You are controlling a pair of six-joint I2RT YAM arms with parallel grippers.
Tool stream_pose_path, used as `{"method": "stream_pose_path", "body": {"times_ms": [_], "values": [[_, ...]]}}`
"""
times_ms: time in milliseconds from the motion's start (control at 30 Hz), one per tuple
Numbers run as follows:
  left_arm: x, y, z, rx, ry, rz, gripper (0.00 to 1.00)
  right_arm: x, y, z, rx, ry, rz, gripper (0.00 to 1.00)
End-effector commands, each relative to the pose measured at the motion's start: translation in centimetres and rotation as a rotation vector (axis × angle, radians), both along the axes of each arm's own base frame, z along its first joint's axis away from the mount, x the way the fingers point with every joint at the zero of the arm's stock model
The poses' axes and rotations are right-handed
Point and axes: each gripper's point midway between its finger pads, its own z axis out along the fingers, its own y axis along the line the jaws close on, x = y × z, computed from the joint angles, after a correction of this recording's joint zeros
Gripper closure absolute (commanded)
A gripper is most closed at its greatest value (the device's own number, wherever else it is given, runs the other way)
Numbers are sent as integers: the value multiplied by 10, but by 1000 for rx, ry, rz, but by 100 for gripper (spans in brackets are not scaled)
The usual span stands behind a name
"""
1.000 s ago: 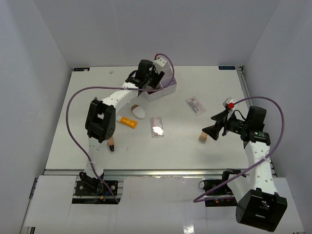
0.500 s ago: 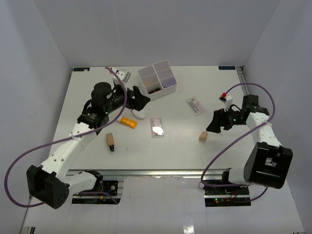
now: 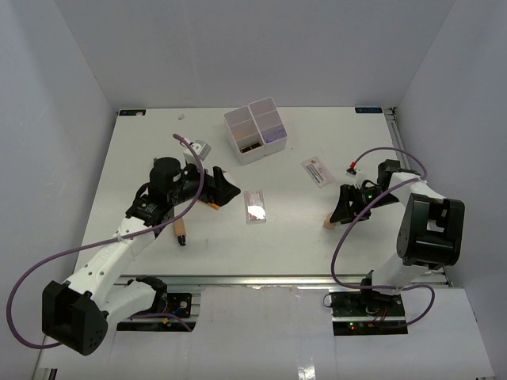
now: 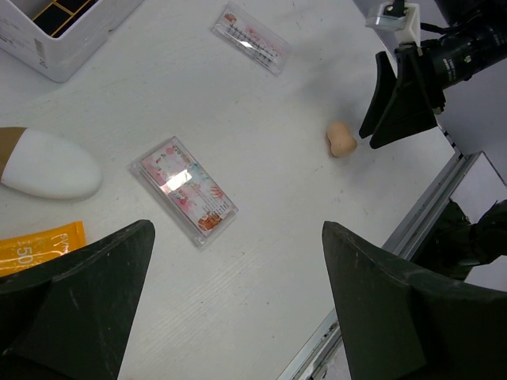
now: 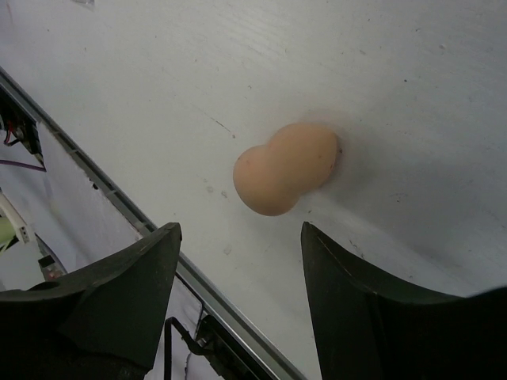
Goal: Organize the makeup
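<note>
- Sponge within reach: your right claw [image 5: 238, 229] hangs low over the desk [image 3: 301, 245] with its two fingers spread. The beige sponge [image 5: 285, 168] lies just beyond the tips, in line with the gap and touched by neither finger.
- Seen from above, that sponge sits on the right side of the desk, just beside the claw's dark tips.
- Your left claw [image 4: 238, 228] is also spread wide and grips nothing, poised over the left-centre of the desk.
- Below it, the clear pink palette [image 4: 184, 188] lies flat on the desk. The orange tube [image 4: 36, 247] pokes out at the left finger's edge, and the white egg-shaped sponge [image 4: 47, 165], tan at one end, rests near it.
- The white-red packet [image 3: 318, 171] lies apart, back and right of the palette.
- The tan bottle [image 3: 181, 229], dark cap toward you, lies on its side by the left arm.
- The white four-compartment box [image 3: 255, 130] stands at back centre, with black-gold lipsticks [image 4: 57, 9] in one compartment.
</note>
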Motion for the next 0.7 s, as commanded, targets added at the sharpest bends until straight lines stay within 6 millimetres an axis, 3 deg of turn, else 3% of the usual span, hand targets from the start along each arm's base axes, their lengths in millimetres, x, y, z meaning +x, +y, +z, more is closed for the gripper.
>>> {"method": "stream_pose_path", "body": {"times_ms": [0, 267, 500, 600, 667], "values": [[-5, -1, 15, -38, -38, -19, 2, 9, 2, -4, 7, 42, -37, 32], [-5, 0, 16, -37, -44, -11, 2, 17, 3, -25, 7, 76, -48, 32], [-10, -6, 16, -59, -33, -63, 2, 23, 7, -30, 31, 73, -43, 51], [-16, -13, 20, -87, -45, -116, 2, 24, 8, -30, 40, 54, -35, 67], [-24, -20, 21, -117, -40, -181, 2, 23, 10, -27, 54, 39, -27, 72]]}}
